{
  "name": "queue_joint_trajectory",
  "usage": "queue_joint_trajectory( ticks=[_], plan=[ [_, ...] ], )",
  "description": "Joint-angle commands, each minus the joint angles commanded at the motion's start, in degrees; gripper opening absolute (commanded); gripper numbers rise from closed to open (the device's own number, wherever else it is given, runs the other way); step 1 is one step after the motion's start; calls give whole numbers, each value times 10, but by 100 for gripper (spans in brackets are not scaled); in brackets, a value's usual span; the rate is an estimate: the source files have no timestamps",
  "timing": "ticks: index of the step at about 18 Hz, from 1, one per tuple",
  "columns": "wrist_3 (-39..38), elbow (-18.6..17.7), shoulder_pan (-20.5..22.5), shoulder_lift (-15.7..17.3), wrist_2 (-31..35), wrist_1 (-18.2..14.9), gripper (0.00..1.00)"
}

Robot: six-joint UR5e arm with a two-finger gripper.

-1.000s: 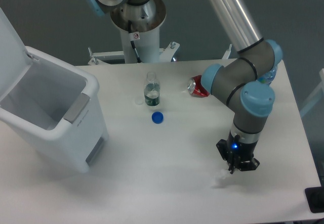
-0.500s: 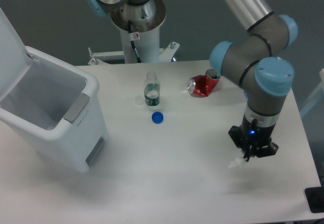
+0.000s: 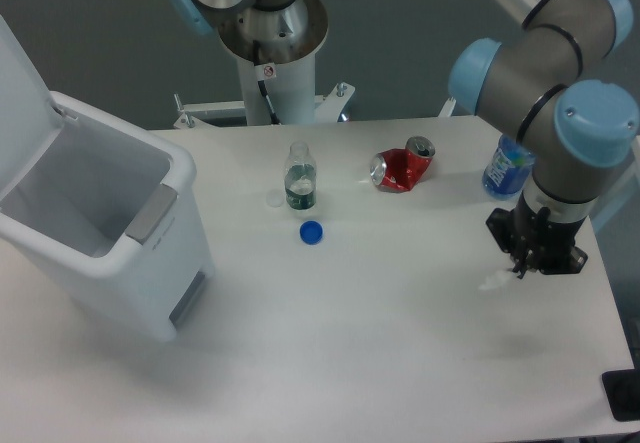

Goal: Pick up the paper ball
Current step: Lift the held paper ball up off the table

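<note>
one gripper (image 3: pixel 521 269) hangs above the table (image 3: pixel 380 343), jaws pinched shut on the paper ball (image 3: pixel 494 281), which sticks out from the jaw tips to the camera's left. a crushed red can (image 3: pixel 403 169) lies well beyond the jaws.

Small crumpled white paper ball (image 3: pixel 494 281) hangs from hand (image 3: pixel 520 269), off table.

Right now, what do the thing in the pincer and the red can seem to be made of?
The paper ball, in the pincer: likely thin tissue paper, matte white, with an irregular wadded outline. The red can: probably thin metal, glossy red with a silvery end, dented and crushed.
</note>
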Motion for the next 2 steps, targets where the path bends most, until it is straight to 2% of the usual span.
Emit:
queue_joint_trajectory(
  ticks=[2],
  plan=[
    [0,0,0,0,0,0,0]
  ],
)
